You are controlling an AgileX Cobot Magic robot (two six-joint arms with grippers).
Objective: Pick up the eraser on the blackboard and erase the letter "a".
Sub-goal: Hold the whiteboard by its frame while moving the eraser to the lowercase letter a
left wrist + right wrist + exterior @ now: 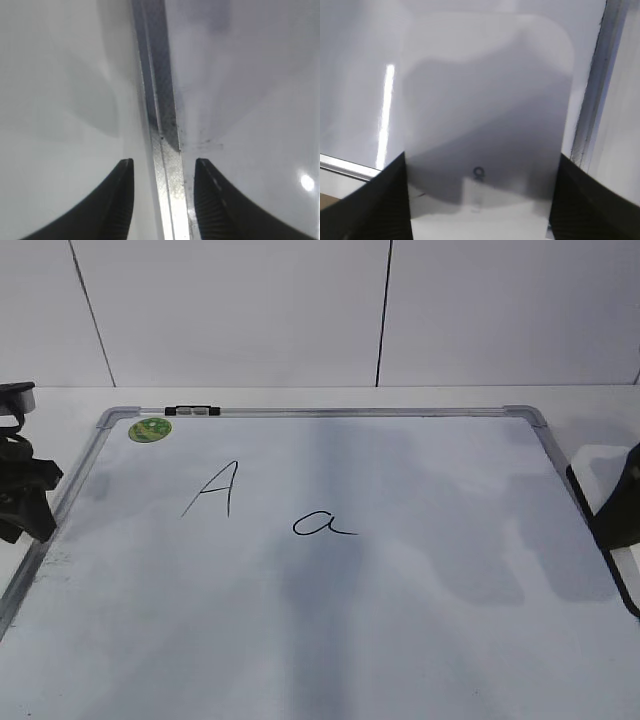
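Squarely between right hand (480, 200) fingers: eraser (487, 110)

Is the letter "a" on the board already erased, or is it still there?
Not erased. The letter "a" stands whole in black on the blackboard, beside the capital "A", with no smear on it.

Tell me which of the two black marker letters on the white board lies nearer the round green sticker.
The tall angular capital "A", just below the round green sticker. The small cursive letter "a" sits farther right and lower on the blackboard.
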